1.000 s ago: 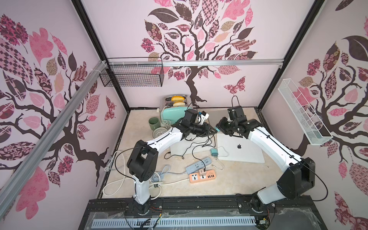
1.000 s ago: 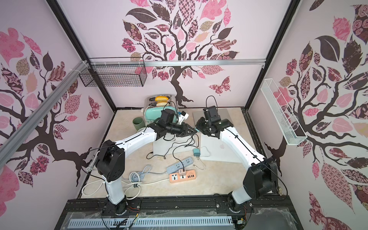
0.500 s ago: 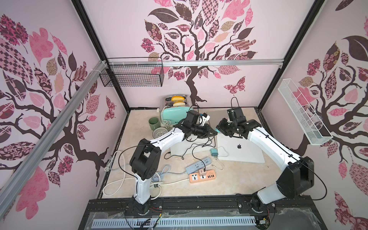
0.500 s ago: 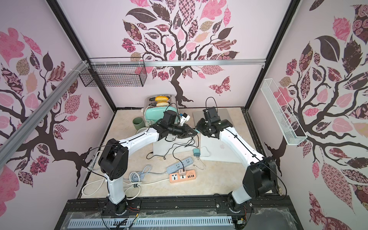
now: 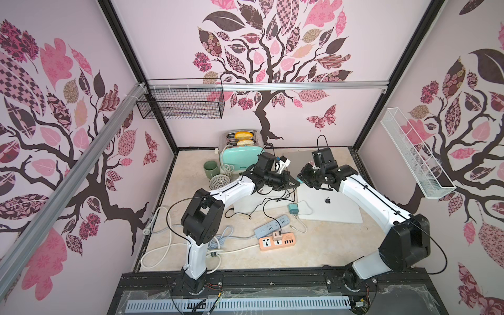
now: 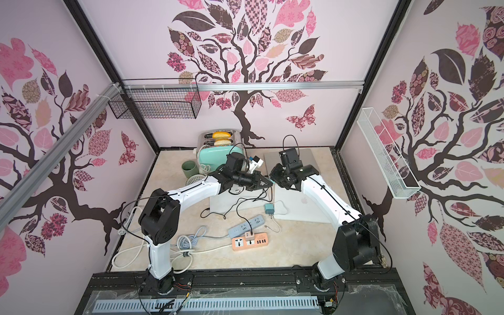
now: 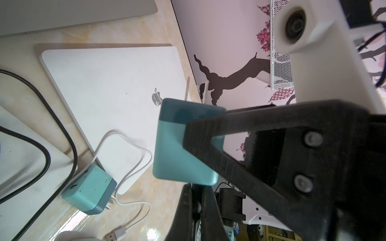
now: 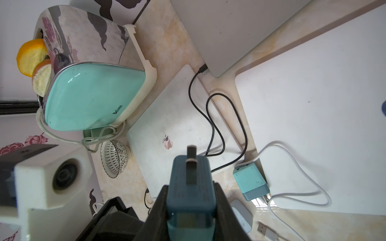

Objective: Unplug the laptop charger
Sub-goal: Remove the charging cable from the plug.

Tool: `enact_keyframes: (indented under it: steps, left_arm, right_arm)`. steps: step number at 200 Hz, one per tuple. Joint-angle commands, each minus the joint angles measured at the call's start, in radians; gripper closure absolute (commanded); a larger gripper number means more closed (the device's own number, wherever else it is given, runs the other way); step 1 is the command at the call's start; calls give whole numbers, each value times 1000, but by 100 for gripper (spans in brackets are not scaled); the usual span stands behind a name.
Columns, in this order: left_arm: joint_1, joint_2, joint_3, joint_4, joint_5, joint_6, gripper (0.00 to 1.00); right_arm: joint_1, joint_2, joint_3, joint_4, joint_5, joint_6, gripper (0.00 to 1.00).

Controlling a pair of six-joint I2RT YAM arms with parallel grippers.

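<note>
Left hand [image 5: 296,185] looks pinched shut, its tip beside the gripping right hand [image 8: 191,198].

Toaster [image 5: 237,161], cup [image 5: 210,168] and bowl [image 5: 219,181] stand close.

**High stereo pair, two wrist close-ups**

In both top views the stereo head looks steeply down from high at the front, taking in the whole beige marbled tabletop [image 5: 313,251]. The left wrist camera looks along the left gripper [image 7: 186,160], the right along the right gripper [image 8: 191,194], both very near. They share the small teal charger block [image 7: 173,158] in their grip and the closed white laptop [image 7: 114,83].
</note>
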Motion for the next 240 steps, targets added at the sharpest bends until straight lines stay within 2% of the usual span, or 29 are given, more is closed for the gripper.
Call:
enact_keyframes:
  steps: [1,80,152,174,199,217,240]
  left_arm:
    - [-4,0,-14,80,13,-14,100]
    - [-22,-137,-238,174,53,-2,100]
    - [-26,-223,-298,126,62,-33,100]
    - [-26,-236,-288,46,70,-11,100]
    - [-27,-257,-287,-72,68,57,100]
    - [-29,-269,-311,-85,63,79,100]
    - [-47,-259,-325,-97,32,122,100]
  right_arm:
    - [-1,-25,2,14,-42,14,100]
    - [-72,-45,-9,150,-69,34,100]
    - [-72,-36,31,73,93,-209,100]
    - [-93,-40,26,64,143,-242,100]
    - [-165,-26,15,73,116,-178,100]
    - [-178,-22,20,84,97,-138,100]
    - [-192,-38,-31,129,68,0,100]
